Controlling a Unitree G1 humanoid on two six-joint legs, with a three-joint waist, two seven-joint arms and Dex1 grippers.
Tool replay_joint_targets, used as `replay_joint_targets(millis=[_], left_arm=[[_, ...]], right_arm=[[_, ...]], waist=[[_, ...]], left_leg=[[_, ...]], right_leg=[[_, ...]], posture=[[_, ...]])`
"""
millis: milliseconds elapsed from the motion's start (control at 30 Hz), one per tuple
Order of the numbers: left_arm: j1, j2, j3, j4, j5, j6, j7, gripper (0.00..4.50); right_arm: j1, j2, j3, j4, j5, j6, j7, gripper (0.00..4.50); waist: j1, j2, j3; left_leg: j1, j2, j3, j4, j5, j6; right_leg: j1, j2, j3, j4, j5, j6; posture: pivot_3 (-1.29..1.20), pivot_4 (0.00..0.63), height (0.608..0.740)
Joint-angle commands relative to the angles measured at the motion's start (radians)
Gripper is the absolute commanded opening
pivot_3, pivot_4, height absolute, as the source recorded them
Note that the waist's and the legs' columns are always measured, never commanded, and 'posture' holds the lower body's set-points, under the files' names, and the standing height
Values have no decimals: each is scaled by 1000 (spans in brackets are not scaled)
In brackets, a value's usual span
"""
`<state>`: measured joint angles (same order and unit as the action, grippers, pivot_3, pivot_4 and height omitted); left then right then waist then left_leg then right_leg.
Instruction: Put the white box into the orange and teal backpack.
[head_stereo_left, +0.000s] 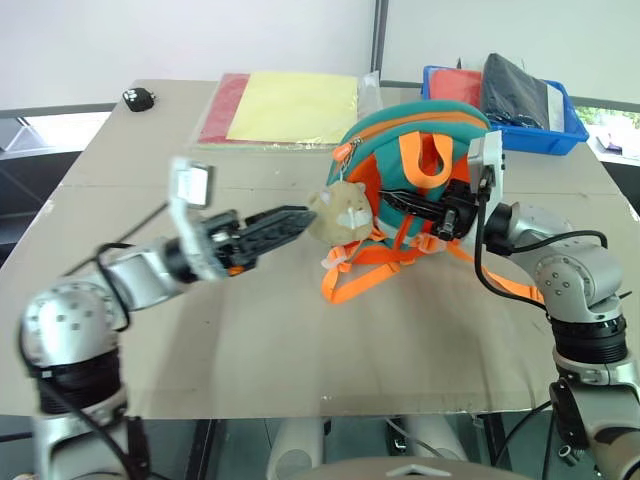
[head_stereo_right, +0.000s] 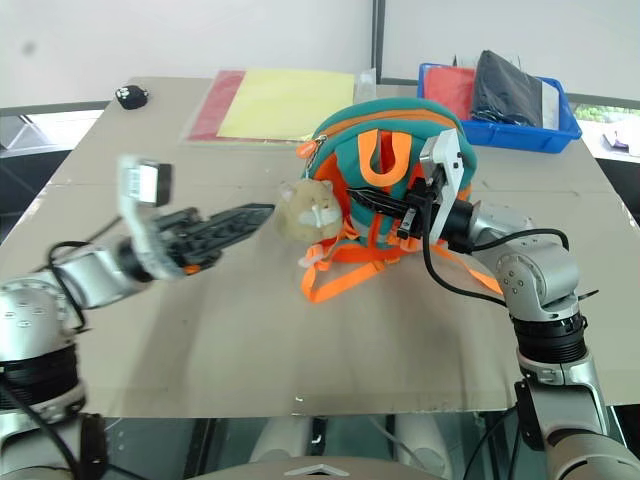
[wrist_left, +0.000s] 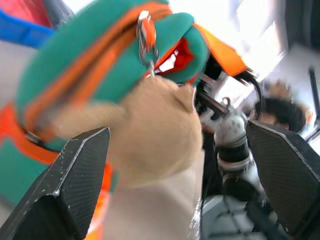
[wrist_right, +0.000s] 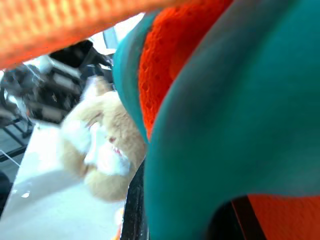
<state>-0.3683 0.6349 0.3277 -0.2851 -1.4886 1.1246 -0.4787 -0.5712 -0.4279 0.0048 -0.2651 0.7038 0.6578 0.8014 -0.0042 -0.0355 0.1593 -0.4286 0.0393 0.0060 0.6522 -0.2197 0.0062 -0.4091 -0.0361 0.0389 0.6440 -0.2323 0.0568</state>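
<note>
L claw (head_stereo_left: 290, 222) spread wide, holding nothing, tips just beside the plush charm (head_stereo_left: 340, 213). R claw (head_stereo_left: 392, 197) shut on the backpack (head_stereo_left: 400, 150), gripping its orange strap area. Backpack stands mid-surface (head_stereo_left: 300, 330). White box can't be seen. Behind: yellow/red paper sleeve (head_stereo_left: 285, 107), blue bin (head_stereo_left: 505, 110).

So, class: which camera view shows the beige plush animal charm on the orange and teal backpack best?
The left eye view: the beige plush animal charm shows whole, face-on, hanging from the small soft orange and teal backpack. The right eye view shows much the same. The left wrist view shows it blurred from behind; the right wrist view, blurred and partly hidden.
</note>
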Motion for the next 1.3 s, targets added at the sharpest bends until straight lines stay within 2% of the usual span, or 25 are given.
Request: replay_joint_targets(millis=[33, 100, 133, 233, 300, 400, 500, 600, 700, 800, 900, 1067, 1133, 1300], left_arm=[[-60, -82, -97, -32, 19, -32, 159, 4425], [-69, -125, -160, -50, 27, -27, 177, 4425], [-64, -139, -185, -52, 60, -32, 186, 4196], [-67, -153, -183, -38, 92, -59, 171, 3279], [-84, -120, -154, -24, 102, -67, 122, 2237], [-119, -53, -97, -11, 63, -61, 73, 1087], [-166, 35, 8, 51, -92, -40, 66, 693], [-147, 115, 95, 118, -196, -30, 78, 646], [-74, 161, 126, 152, -215, -18, 100, 642], [79, 178, 69, 138, -52, -14, 139, 638], [196, 111, 29, 140, 67, -69, 216, 638], [295, -14, -5, 156, 241, -178, 279, 637], [299, -34, -63, 141, 340, -216, 270, 637], [196, -178, -212, 149, 482, -255, 338, 637]], right_arm=[[-3, 1, -11, -53, 20, -1, -6, 0], [4, 0, -12, -64, 18, 5, -17, 0], [9, 0, -16, -70, 17, 6, -26, 0], [22, 2, -32, -79, 9, -2, -52, 0], [27, 12, -51, -77, -3, -13, -96, 0], [24, 33, -94, -66, 0, -10, -176, 0], [30, 41, -144, -61, 11, -1, -240, 0], [26, 56, -195, -25, 2, -5, -328, 0], [6, 82, -237, 19, -2, -20, -407, 0], [-56, 141, -299, 91, 2, -51, -546, 0], [-109, 209, -348, 121, 28, -72, -664, 0], [-146, 232, -381, 119, 69, -71, -764, 0], [-154, 224, -389, 123, 91, -73, -787, 0], [-186, 241, -392, 114, 150, -75, -854, 0]], waist=[[-1, 0, 0], [-4, 0, 0], [-7, 0, 0], [-12, 0, 0], [-11, 0, 0], [-10, 0, 0], [-9, 0, 0], [-13, 0, 0], [-17, 1, 0], [-15, 1, 1], [-12, 2, 1], [-1, 2, -1], [-3, 1, -1], [4, 3, -1]], left_leg=[[0, 0, 0, 0, 0, 0], [1, 0, 0, 0, 0, 0], [1, 0, 0, 0, 0, 0], [1, 0, 0, -2, 0, 0], [0, 0, 0, -3, 0, 0], [0, 0, 1, -4, 0, 0], [-1, 0, 1, -3, 0, 0], [0, 0, 2, -2, 0, 0], [0, 0, 2, -3, 0, 0], [0, 1, 2, -4, 0, 0], [2, 0, 5, -5, 0, 0], [0, 0, 3, -4, 0, 0], [1, 0, 4, -5, 0, 0], [0, 0, 4, -3, 0, 0]], right_leg=[[0, 0, 0, 0, 0, 0], [0, 1, 2, 1, 0, 0], [0, 2, 2, 1, 0, 0], [-1, 2, 2, 2, 0, 0], [-2, 3, 2, 1, 0, 0], [-3, 3, 2, 1, 0, 0], [-3, 2, 2, 1, 0, 0], [-3, 2, 3, 1, 0, 0], [-3, 2, 3, 1, 0, 0], [-4, 2, 3, 1, 0, 0], [-3, 1, 5, 1, 0, 0], [-3, 0, 3, 0, 0, -1], [-3, 0, 4, 0, 0, -1], [-2, 1, 4, 0, 0, 0]], posture=[[0, 150, 740], [0, 150, 740], [0, 150, 740], [0, 150, 740], [0, 150, 740], [0, 150, 740], [0, 150, 740], [0, 150, 740], [0, 150, 740], [0, 150, 740], [0, 150, 740], [0, 150, 740], [0, 150, 740], [0, 150, 740]])
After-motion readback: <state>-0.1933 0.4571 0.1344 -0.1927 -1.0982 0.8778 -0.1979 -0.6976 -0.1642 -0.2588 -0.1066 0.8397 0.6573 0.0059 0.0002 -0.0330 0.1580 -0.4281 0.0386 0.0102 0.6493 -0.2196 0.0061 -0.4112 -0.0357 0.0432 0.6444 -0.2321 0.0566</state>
